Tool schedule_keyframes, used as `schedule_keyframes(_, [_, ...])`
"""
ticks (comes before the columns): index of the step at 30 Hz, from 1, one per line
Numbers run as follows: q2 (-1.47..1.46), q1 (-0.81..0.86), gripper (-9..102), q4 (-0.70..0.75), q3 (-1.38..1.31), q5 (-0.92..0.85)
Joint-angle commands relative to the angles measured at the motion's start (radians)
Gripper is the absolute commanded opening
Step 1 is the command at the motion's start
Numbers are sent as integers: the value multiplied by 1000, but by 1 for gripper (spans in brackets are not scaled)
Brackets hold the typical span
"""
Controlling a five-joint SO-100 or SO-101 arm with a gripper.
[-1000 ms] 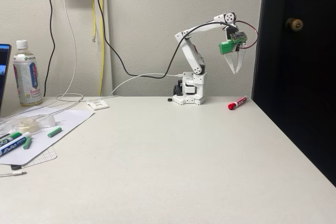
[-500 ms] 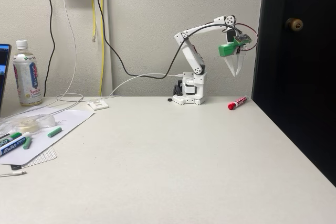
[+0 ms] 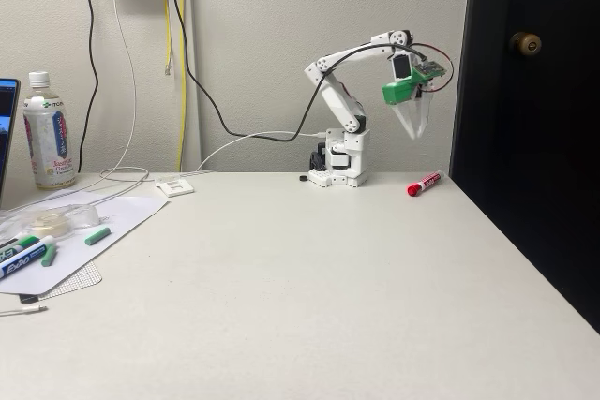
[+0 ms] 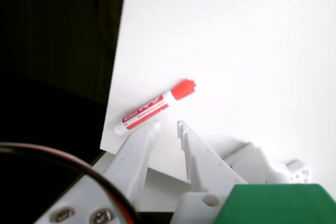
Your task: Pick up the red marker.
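The red marker [image 3: 424, 183] lies flat on the white table near its back right corner, red cap towards the front left in the fixed view. In the wrist view the red marker [image 4: 155, 105] lies slantwise close to the table's edge, cap up and to the right. My gripper [image 3: 416, 134] hangs in the air above the marker and slightly left of it, fingers pointing down. The wrist view shows the gripper [image 4: 168, 126] just short of the marker, its two white fingers a narrow gap apart and holding nothing.
The table's right edge [image 3: 525, 250] drops off beside a dark door [image 3: 534, 119], right by the marker. At the far left are a bottle [image 3: 48, 133], green and blue markers [image 3: 28, 255] on paper, and cables. The arm's base [image 3: 339, 166] stands at the back.
The gripper's fingers have stayed nearly together. The wrist has swung a little to the left and tilted. The red marker has not moved.
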Motion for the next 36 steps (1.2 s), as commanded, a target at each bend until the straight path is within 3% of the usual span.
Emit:
schedule_keyframes(1, [38,3,9,-35,38,-41])
schedule_keyframes(5, [38,-8,16,-67,94,-54])
schedule_keyframes(22, [-63,-97,26,-187,172,3])
schedule_keyframes(36, [-206,-235,24,-258,92,362])
